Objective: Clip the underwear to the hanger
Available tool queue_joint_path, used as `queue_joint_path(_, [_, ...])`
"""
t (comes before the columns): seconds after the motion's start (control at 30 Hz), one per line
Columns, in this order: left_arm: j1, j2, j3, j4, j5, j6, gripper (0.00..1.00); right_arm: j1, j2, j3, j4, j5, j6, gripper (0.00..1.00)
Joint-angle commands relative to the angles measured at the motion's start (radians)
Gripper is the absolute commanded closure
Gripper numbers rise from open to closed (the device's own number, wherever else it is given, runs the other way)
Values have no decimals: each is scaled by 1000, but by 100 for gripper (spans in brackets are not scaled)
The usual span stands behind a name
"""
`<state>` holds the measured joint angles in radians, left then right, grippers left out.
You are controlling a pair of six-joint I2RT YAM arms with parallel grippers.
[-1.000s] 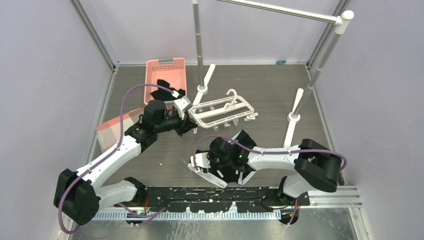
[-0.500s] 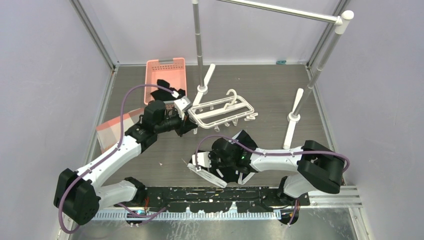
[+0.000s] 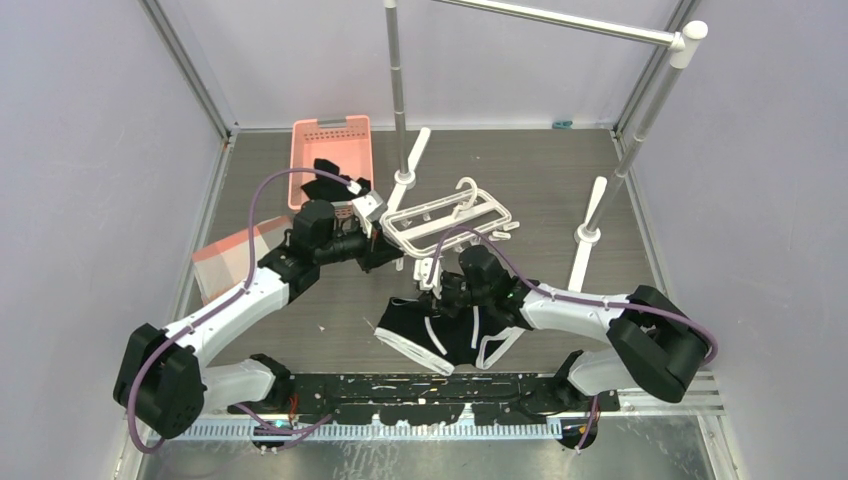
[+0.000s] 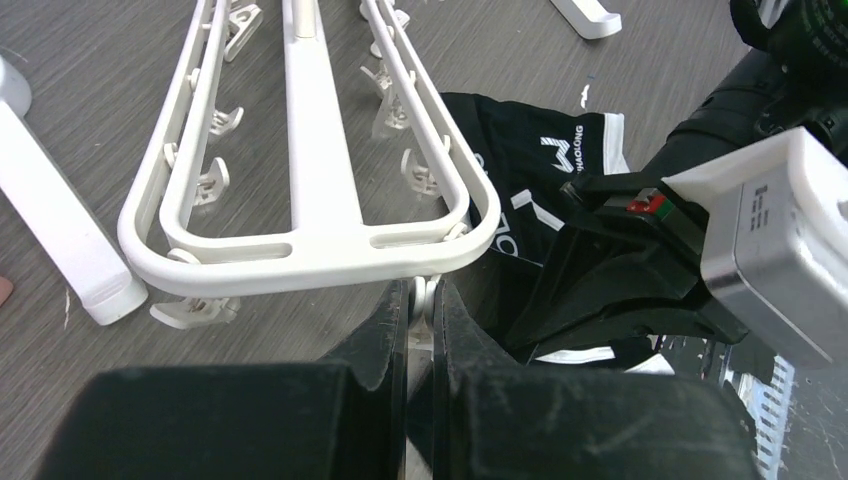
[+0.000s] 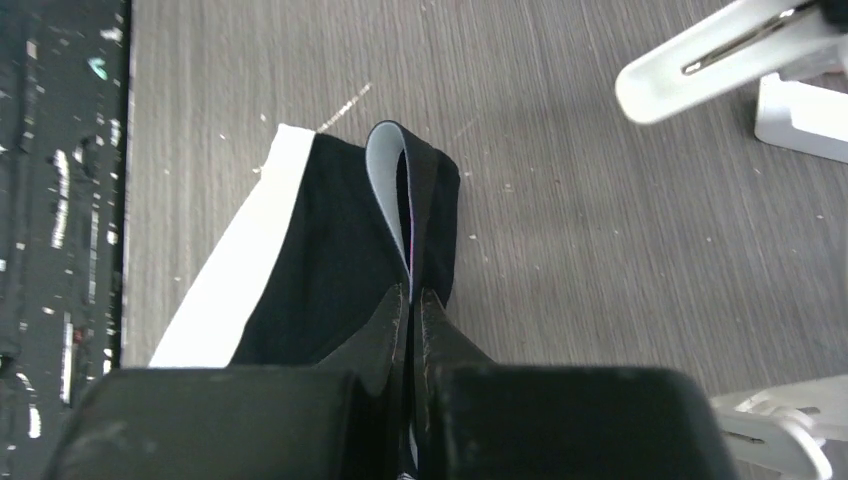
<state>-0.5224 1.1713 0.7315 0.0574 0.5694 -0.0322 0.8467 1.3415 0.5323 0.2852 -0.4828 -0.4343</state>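
From above I count two arms, one hanger (image 3: 447, 213), one underwear (image 3: 437, 338) and one pink basket (image 3: 332, 148) with a few black garments (image 3: 330, 180) lying inside by its near rim. The basket sits at the far left of the tabletop (image 3: 560, 180), beside a grey rail stand (image 3: 397, 80) with two uprights. The hanger is held up just in front of the stand's left foot, and the left tool (image 3: 382, 247) is at its left end. The underwear is spread near the front edge between the two arms, with the right tool (image 3: 432, 292) on its far side, just short of the hanger. On the left wrist camera, the left tool (image 4: 420, 305) is clenched on a small white part under the hanger's (image 4: 300, 265) rounded end. I can count at least six clips (image 4: 213, 180) along its two long rails. The underwear (image 4: 530, 160) shows just beyond that end, one white logo and some lettering facing up, with the right arm's black wrist partly over it. On the right wrist camera, the right tool (image 5: 411, 300) is grasping one upright fold of the underwear (image 5: 335, 255), fingers pressed together on the cloth. One white band runs down its left side. Three white plastic pieces show at the right edge; the top one looks like a clip (image 5: 720, 50).
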Motion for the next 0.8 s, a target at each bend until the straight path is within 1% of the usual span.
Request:
queue_joint_path(0.0, [-1, 1, 28, 81, 66, 21, 100, -32, -13, 42, 97, -141, 94, 99])
queue_joint_path(0.17, [-1, 25, 27, 102, 111, 16, 100, -55, 11, 66, 159, -157, 159, 99])
queue_joint_path(0.43, [-1, 66, 43, 102, 215, 18, 100, -64, 46, 136, 108, -134, 138, 99])
queue_joint_path(0.77, [-1, 57, 48, 79, 227, 36, 100, -80, 76, 157, 84, -122, 132, 99])
